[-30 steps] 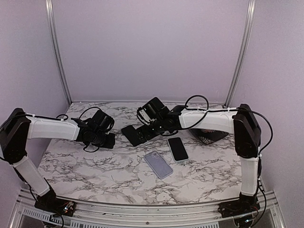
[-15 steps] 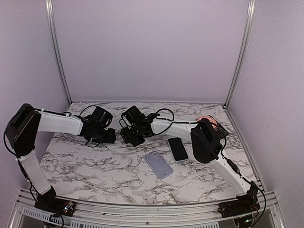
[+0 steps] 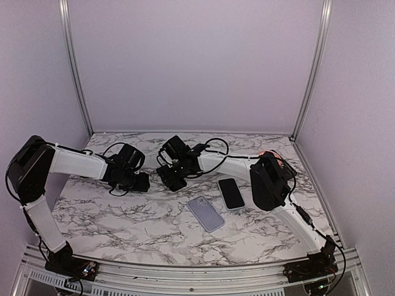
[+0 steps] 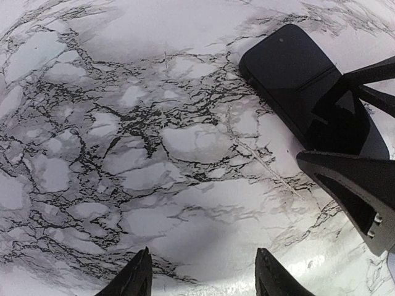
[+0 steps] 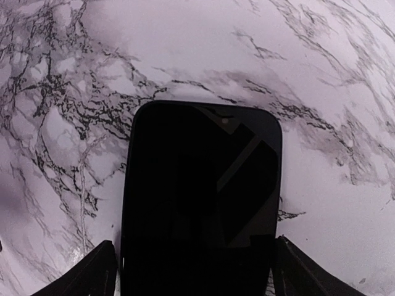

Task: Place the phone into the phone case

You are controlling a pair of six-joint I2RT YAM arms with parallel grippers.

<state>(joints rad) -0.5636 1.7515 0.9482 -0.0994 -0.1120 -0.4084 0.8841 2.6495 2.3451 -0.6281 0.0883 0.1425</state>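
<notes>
Over the last second I have swung the right arm in: its elbow has dropped and folded toward the middle of the tabletop (image 3: 123, 216), and the right end effector (image 5: 194, 274) has slid left. It now sits over the black phone (image 5: 200, 197) at the far middle. The right wrist view shows the phone lying flat, screen up, with one finger close against each long edge. The jaws are spread wide to span it, but I cannot tell whether they are pressing on the edges or just bracketing them.

The left end effector (image 4: 203, 280) has widened from a narrower gap to about half spread. It holds nothing and sits low over bare marble just left of the phone.

The pale phone case (image 3: 205, 213) lies untouched, nearer to me and to the right of the phone, with a gap between them. A second handset (image 3: 231, 193), with a dark screen and a light rim, lies just beside the case on its far right.

As I read it, the reach is done and the pickup is about to start, so nothing has gone into the case yet. A flat slab on stone gives the fingers little to grip, so the grasp may slip. The left end effector looks placed to brace the phone.
</notes>
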